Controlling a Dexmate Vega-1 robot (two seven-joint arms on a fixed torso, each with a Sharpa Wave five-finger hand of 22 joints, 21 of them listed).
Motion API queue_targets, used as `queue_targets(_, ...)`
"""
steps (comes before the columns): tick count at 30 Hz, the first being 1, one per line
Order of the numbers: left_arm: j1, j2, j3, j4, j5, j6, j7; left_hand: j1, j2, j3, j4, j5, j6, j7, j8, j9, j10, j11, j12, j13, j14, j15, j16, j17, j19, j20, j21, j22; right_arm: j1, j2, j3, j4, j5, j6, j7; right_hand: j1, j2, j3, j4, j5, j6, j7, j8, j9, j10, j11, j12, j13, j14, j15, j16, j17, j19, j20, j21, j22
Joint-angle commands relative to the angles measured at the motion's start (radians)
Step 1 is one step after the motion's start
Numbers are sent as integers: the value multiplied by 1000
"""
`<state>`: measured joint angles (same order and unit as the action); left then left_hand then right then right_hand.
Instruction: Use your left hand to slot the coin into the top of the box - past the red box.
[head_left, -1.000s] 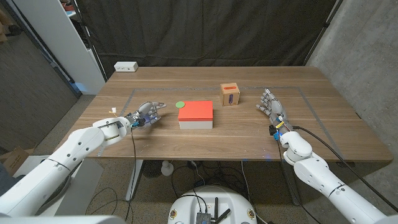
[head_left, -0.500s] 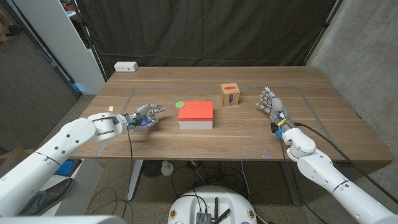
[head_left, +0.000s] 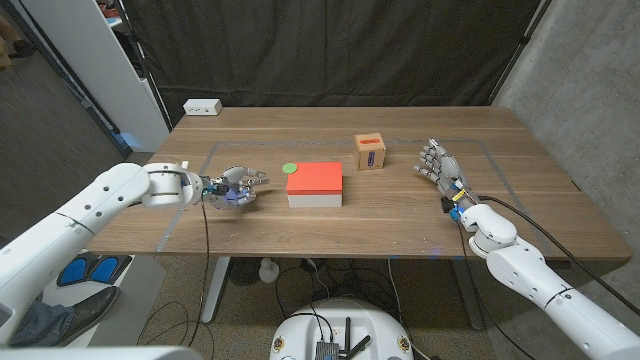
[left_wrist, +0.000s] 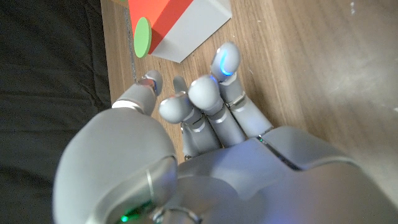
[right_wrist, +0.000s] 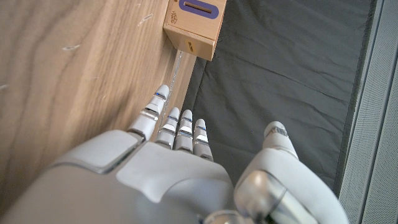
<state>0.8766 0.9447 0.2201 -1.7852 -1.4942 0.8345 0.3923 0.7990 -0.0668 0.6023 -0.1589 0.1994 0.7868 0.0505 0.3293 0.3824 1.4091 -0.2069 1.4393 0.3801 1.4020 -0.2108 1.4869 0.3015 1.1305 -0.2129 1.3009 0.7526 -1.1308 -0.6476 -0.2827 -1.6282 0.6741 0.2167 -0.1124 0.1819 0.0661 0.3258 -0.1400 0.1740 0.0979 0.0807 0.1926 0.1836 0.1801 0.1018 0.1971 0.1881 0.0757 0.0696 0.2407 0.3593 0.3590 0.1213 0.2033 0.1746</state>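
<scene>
A flat green coin (head_left: 290, 168) lies on the far left corner of the red-topped, white-sided box (head_left: 314, 182). Past the red box stands a small wooden box (head_left: 370, 152) with a dark slot in its purple-labelled front. My left hand (head_left: 235, 187) hovers low to the left of the red box, a short way from the coin, fingers apart and loosely bent, holding nothing. In the left wrist view its fingertips (left_wrist: 225, 61) point toward the coin (left_wrist: 142, 36) and red box (left_wrist: 171, 15). My right hand (head_left: 440, 165) stands open to the right of the wooden box (right_wrist: 196, 22).
A small white block (head_left: 202, 106) sits at the table's far left corner. Faint tape lines (head_left: 200, 165) frame the work area. A black curtain hangs behind the table, and a white panel stands at the far left.
My left arm has swung out to the left and its forearm now comes in more from the side, while the hand stays near the same spot. The right hand has shifted slightly.
</scene>
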Motion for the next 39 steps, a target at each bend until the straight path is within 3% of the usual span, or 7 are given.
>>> queue_targets(1,-125,-4,68,51,-20,106,-35,-12,6,-6,0,-4,-6,4,10,14,-5,1,1,2,-4,0,6,2,3,-2,0,-10,-1,-2,2,24,6,5,15,8,0,6,-1,5,9,0,4,2,7,1,7,6,8,-2,4,2,8,0,4,5)
queue_targets(15,-193,-43,116,109,44,114,-147,-56,7,-18,3,-9,-9,8,13,11,-5,2,-2,4,-6,0,7,10,5,-2,-4,-54,22,5,-12,45,6,-4,26,8,0,6,-1,5,9,0,4,2,7,1,7,6,8,-2,4,2,8,0,4,5)
queue_targets(27,-210,-80,122,117,48,137,-93,-63,20,-9,-5,-7,-8,9,20,12,-5,2,-3,10,-10,-1,6,13,15,-3,1,-81,10,-3,-3,41,10,1,22,8,0,6,-1,5,9,0,4,2,7,1,7,6,8,-2,4,2,8,0,4,5)
queue_targets(39,-194,-75,107,98,28,159,-40,-61,22,-2,-8,-6,-9,15,21,6,-8,2,-15,4,-9,-1,4,12,13,-3,5,-105,-7,-16,5,22,10,-6,13,8,0,6,-1,5,9,0,4,2,7,1,7,6,8,-2,4,2,8,0,4,5)
